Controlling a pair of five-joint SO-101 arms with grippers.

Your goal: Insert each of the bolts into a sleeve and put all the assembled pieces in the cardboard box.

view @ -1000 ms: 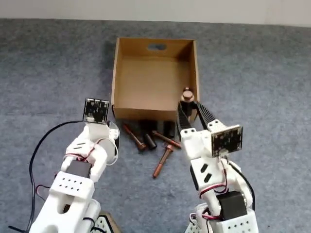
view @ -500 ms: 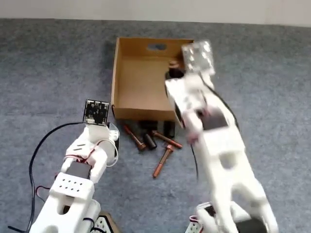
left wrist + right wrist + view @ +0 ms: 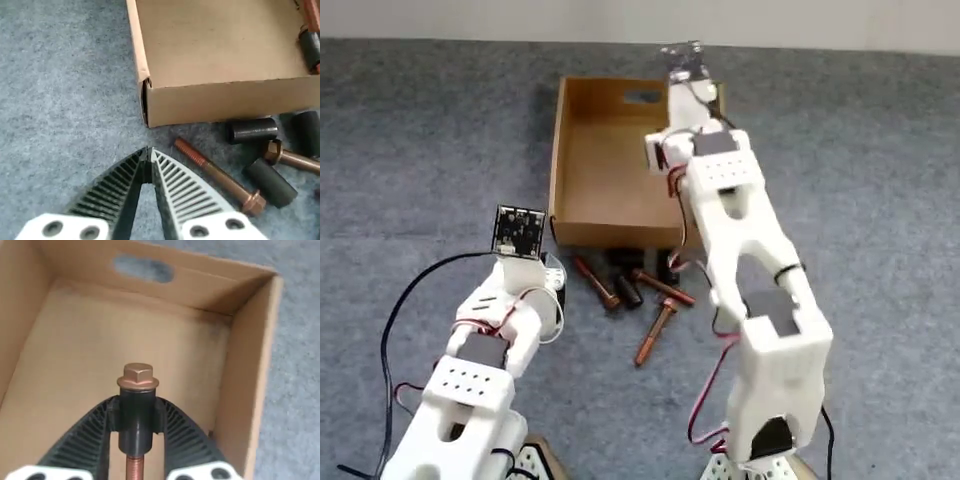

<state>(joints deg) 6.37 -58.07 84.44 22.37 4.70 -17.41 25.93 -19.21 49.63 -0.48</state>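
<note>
The right gripper point(image 3: 136, 407) is found clamped on a black sleeve point(image 3: 135, 420) with a bolt point(image 3: 138, 377) seated through it, held over the cardboard box point(image 3: 200, 287) floor. The left gripper point(image 3: 149, 155) is pressed together, empty, just outside the box's front corner, beside a loose bolt point(image 3: 217, 177) and loose sleeves point(image 3: 253, 130).

We see a grey, felt-like fabric tabletop point(image 3: 420, 130) spread across nearly the whole overhead view, reaching both side edges and the near edge. Its surface is fuzzy and mottled, with lighter and darker grey flecks mixed evenly through it, and it lies flat without folds or wrinkles that we can make out. In the close views the same short, matted nap shows. Along the far edge of the tabletop runs a pale, plain off-white band point(image 3: 640, 18), perhaps a wall. At the near edge a small tan-brown corner point(image 3: 548, 458) peeks in; we cannot tell what it is.
</note>
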